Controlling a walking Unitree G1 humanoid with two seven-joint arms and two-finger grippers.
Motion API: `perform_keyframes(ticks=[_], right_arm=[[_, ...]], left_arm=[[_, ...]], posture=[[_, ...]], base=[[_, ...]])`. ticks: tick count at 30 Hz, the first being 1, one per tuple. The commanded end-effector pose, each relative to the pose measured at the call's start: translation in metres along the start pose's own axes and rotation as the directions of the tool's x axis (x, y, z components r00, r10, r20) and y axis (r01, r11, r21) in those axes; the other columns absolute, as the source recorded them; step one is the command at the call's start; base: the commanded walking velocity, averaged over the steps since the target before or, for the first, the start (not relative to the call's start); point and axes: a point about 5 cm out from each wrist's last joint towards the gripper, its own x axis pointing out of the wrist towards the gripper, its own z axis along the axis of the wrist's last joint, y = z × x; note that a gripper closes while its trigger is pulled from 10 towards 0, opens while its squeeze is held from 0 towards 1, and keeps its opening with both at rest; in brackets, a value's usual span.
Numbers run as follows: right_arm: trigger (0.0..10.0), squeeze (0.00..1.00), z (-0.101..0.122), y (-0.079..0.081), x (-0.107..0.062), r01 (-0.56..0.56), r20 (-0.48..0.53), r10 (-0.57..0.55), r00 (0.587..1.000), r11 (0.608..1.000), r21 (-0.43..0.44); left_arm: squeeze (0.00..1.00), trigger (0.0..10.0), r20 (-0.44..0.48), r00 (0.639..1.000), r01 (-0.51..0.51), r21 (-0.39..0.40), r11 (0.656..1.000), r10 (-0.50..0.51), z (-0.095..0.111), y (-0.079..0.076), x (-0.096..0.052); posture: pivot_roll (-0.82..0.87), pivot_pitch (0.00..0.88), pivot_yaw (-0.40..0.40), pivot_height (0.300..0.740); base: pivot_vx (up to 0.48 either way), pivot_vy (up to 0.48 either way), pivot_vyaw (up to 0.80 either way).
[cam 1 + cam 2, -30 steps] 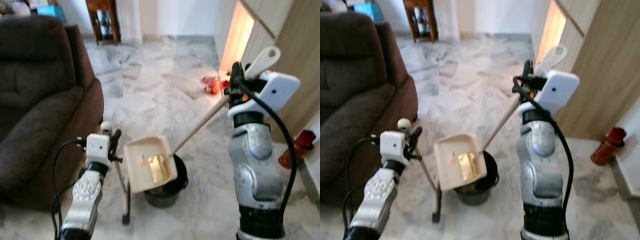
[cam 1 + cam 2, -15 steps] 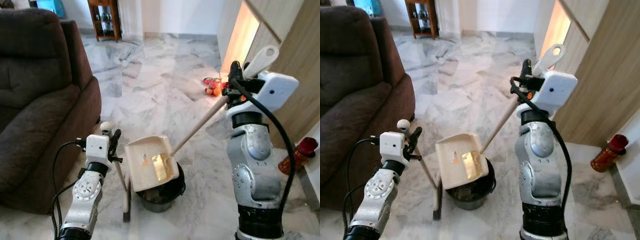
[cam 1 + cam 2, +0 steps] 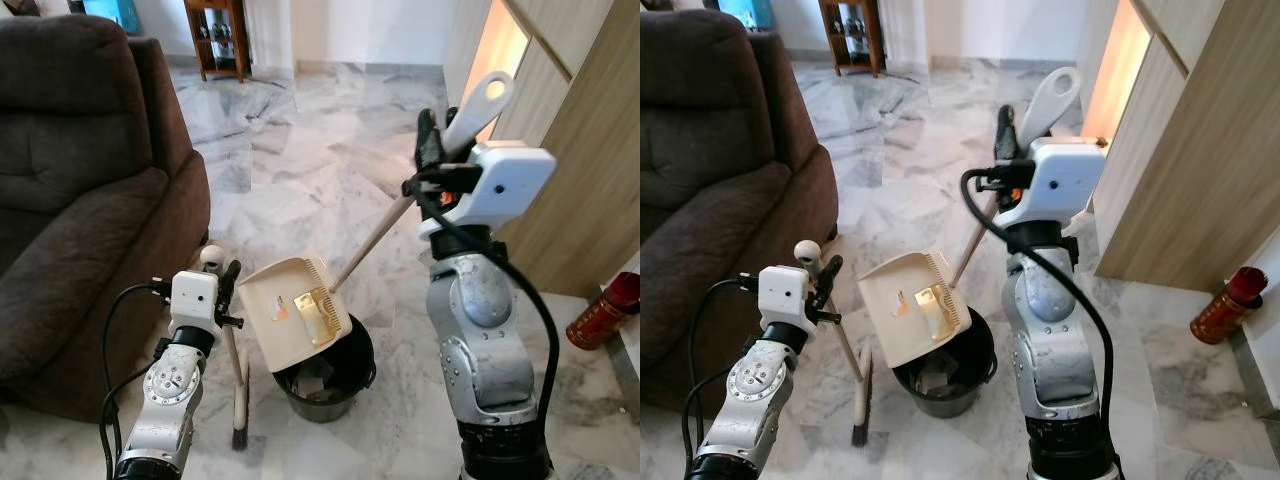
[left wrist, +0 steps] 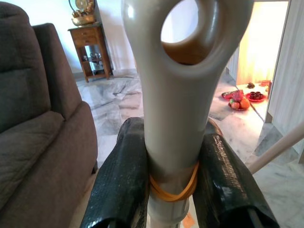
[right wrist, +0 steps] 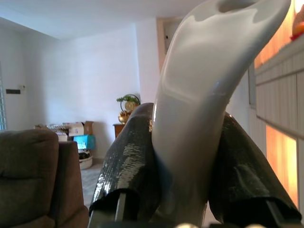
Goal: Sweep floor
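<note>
My left gripper is shut on the upper end of a cream broom handle. The broom stands nearly upright, with its brush head on the marble floor. Higher up on the right, my right gripper is shut on the long handle of a cream dustpan. The dustpan hangs tilted over a black bucket. A gold wrapper and a small orange scrap lie in the pan.
A brown sofa fills the left side, close to my left arm. A wooden cabinet wall stands on the right with a red bottle at its foot. A side table stands far back. Marble floor stretches ahead.
My right gripper has swung left and the dustpan handle stands steeper, so the pan tips more over the bucket. The left gripper and broom have hardly moved. The camera has shifted slightly.
</note>
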Motion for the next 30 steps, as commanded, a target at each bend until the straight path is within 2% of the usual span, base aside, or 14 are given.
perform_keyframes(ticks=[1, 5, 12, 14, 24, 30], right_arm=[[10.0, 0.00, 0.019, 0.009, -0.002, -0.046, 0.123, 0.049, 0.991, 0.998, -0.030], [10.0, 0.00, 0.013, 0.020, -0.011, -0.113, 0.128, 0.128, 0.983, 0.987, -0.117], [10.0, 0.00, 0.004, 0.037, -0.024, -0.209, 0.116, 0.230, 0.966, 0.963, -0.169], [10.0, 0.00, 0.003, 0.050, -0.033, -0.290, 0.127, 0.323, 0.938, 0.930, -0.226], [10.0, 0.00, -0.003, 0.066, -0.050, -0.342, 0.119, 0.368, 0.922, 0.920, -0.191], [10.0, 0.00, -0.001, 0.073, -0.055, -0.369, 0.147, 0.408, 0.901, 0.900, -0.233]], left_arm=[[0.00, 10.0, 0.056, 0.998, 0.005, 0.019, 1.000, -0.006, 0.009, 0.001, 0.002], [0.00, 10.0, 0.060, 0.998, 0.011, 0.018, 1.000, -0.012, 0.009, 0.000, 0.003], [0.00, 10.0, 0.062, 0.998, 0.018, 0.018, 1.000, -0.019, 0.010, -0.001, 0.004], [0.00, 10.0, 0.065, 0.998, 0.018, 0.018, 1.000, -0.019, 0.011, -0.001, 0.005], [0.00, 10.0, 0.062, 0.998, 0.017, 0.015, 1.000, -0.018, 0.010, -0.003, 0.003], [0.00, 10.0, 0.065, 0.998, 0.021, 0.024, 1.000, -0.022, 0.010, -0.004, 0.003]], posture=[[0.10, 0.031, 0.042, 0.740], [0.09, 0.021, 0.044, 0.740], [0.09, 0.013, 0.046, 0.740], [0.09, 0.024, 0.045, 0.740], [0.10, 0.054, 0.041, 0.740], [0.10, 0.058, 0.037, 0.740]], base=[[0.000, 0.000, 0.00], [0.000, 0.000, 0.00], [0.000, 0.000, 0.00], [0.000, 0.000, 0.00], [0.000, 0.000, 0.00], [0.000, 0.000, 0.00]])
